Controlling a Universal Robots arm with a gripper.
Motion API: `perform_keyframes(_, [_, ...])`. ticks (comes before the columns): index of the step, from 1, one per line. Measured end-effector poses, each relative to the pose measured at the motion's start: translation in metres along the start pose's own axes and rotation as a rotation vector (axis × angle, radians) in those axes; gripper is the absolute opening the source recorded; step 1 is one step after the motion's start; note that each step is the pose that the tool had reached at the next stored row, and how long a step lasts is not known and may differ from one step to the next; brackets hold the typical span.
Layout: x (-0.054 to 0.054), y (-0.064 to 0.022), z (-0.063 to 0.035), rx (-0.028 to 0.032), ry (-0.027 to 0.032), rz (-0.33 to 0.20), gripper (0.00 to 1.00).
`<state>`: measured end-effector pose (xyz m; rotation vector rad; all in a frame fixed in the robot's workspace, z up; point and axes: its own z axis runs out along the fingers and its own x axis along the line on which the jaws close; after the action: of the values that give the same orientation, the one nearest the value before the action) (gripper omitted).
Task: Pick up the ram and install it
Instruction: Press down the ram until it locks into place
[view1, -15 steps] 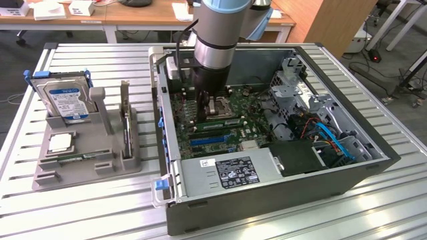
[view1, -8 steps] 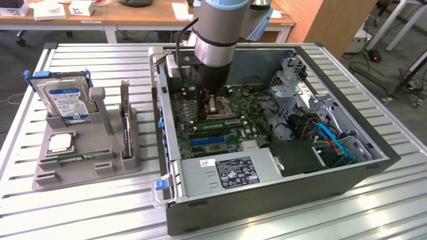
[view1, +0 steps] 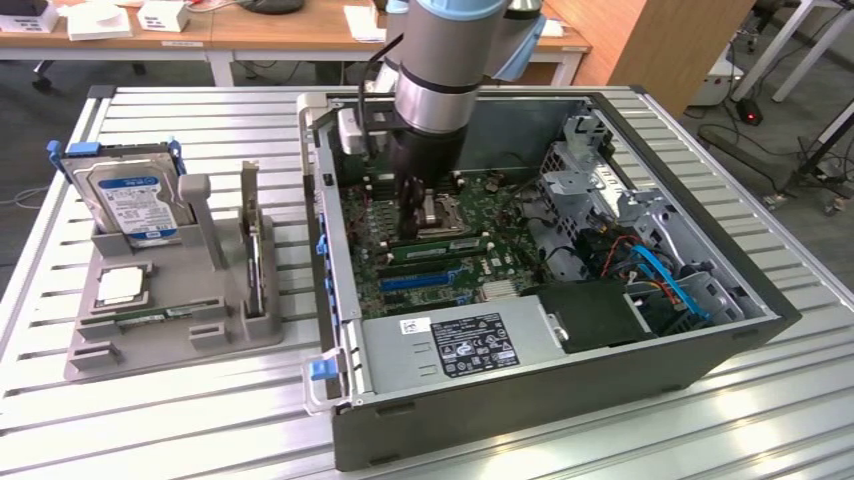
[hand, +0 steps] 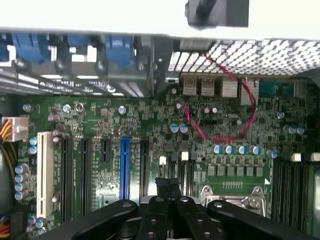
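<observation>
Wrist view: the end effector (hand: 170, 200) is seen with its black fingers (hand: 156, 215) drawn fully together, poised over the green motherboard (hand: 150, 130) near the CPU socket bracket (hand: 232, 196); nothing is pinched between the fingertips. Black expansion slots, one blue slot (hand: 124, 167) and one white slot (hand: 46, 172) are seen beside the fingers, and a red wire loop (hand: 220, 135) lies further off near the case wall.

In the exterior view the end effector (view1: 416, 205) is lowered into the open computer case (view1: 534, 400), just above the motherboard (view1: 400, 255) at the memory slots. A green stick (view1: 430, 240) is seen lying in that slot area directly below the fingers; whether it is the ram cannot be confirmed. The power supply (view1: 447, 345) sits at the case's near side, with blue cables (view1: 674, 285) toward the exterior view's right.

On the slatted worktop (view1: 174, 420), toward its edge at the exterior view's left, a grey holder tray (view1: 174, 335) is placed. A hard drive with a blue label (view1: 134, 205) stands in it, tilted, with a dark upright card (view1: 251, 240) beside it. A thin green stick (view1: 147, 318), possibly a ram module, lies flat at the tray's near part, well apart from the end effector.
</observation>
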<state>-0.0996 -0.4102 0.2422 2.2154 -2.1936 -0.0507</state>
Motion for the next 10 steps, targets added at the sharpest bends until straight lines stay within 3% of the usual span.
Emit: perform_keyframes(10, [0.0,-0.023,-0.0009,0.0,0.0,0.0,0.09])
